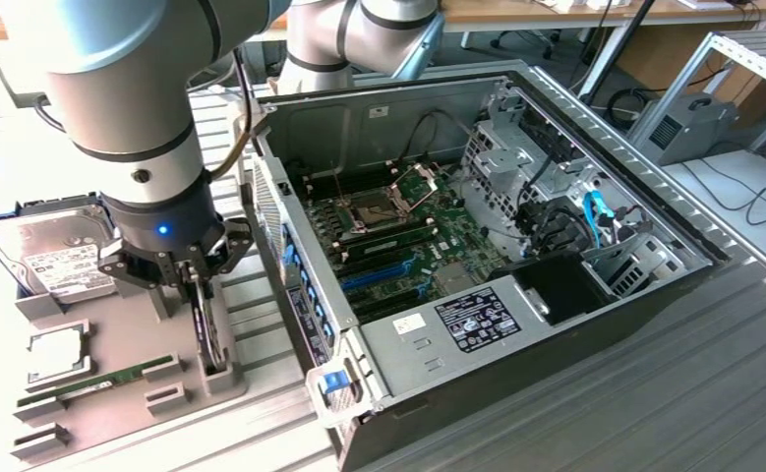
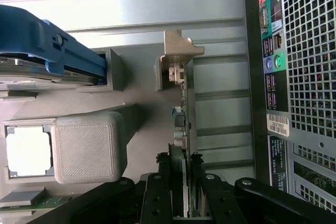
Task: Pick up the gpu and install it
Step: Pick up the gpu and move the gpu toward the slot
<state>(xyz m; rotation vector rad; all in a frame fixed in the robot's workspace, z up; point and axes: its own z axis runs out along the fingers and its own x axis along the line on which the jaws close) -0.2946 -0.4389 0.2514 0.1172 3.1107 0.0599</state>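
While clamping onto the broad faces of the gpu (image 2: 186, 114), holding it directly between the jaws of the gripper (image 2: 181, 157). Standing on edge in the grey tray (image 1: 127, 339) slot beneath the jaws, running lengthwise across their closing line, beside the computer case (image 1: 488, 295).

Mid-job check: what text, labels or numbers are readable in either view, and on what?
No text can be read.
White label on the hard drive: print too small.
Black label inside the computer case: blurred.
Barcode sticker on the case's rear panel: illegible.
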